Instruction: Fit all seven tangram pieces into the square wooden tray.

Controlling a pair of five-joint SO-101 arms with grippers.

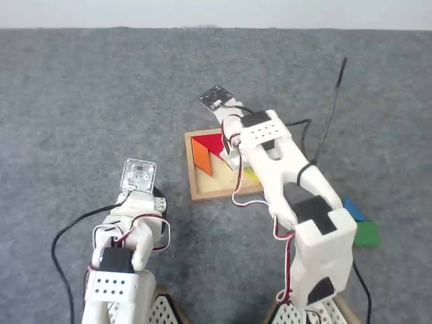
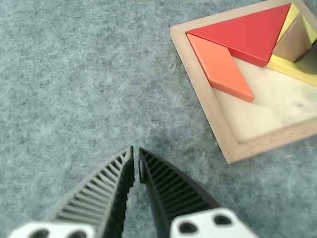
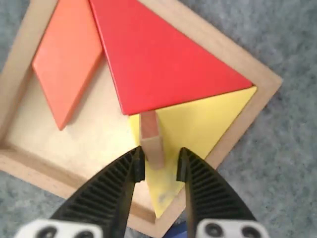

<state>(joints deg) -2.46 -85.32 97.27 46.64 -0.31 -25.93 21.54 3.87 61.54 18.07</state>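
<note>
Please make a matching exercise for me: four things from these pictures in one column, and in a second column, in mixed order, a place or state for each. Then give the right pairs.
1. red triangle
2. orange parallelogram
3. green piece
4. left gripper

A. on the mat, outside the tray
B. shut, above the mat
C. in the tray, touching the yellow triangle
D. in the tray, apart from the yellow triangle

Pairs: 1-C, 2-D, 3-A, 4-B
</note>
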